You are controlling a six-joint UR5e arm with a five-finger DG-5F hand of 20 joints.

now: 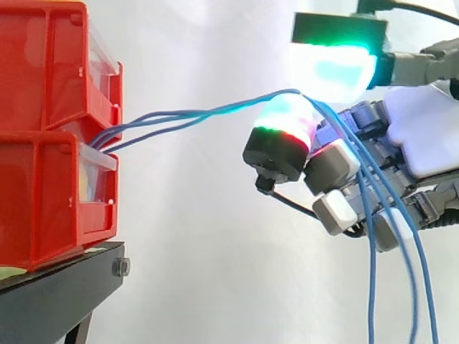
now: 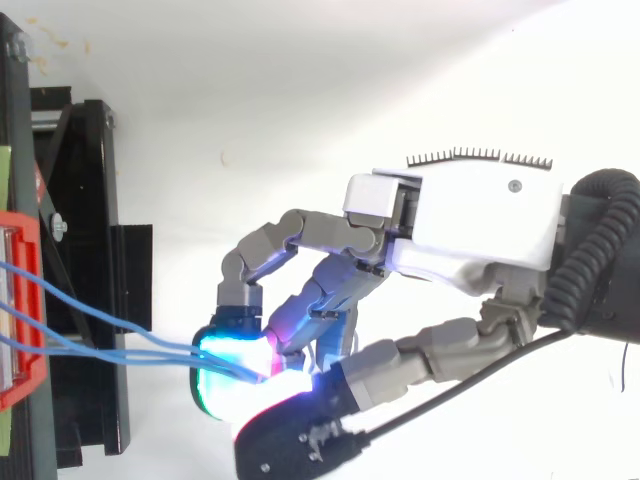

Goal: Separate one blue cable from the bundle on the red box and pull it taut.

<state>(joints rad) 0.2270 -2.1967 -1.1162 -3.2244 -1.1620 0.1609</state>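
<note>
From between the red bins (image 1: 50, 143) at the left, the blue cables (image 1: 201, 113) ran slightly bowed to the hand (image 1: 423, 136), which was closed on them between glowing pads (image 1: 287, 122), their ends hanging down beyond. I think it should release all strands but one, then pull steadily away from the bins. The glow hid how many strands the pads really held.

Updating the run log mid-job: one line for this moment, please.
hand: pinching thin blue cables | cables: several, from stacked red plastic bins, tails hanging | separation: not yet done
</note>
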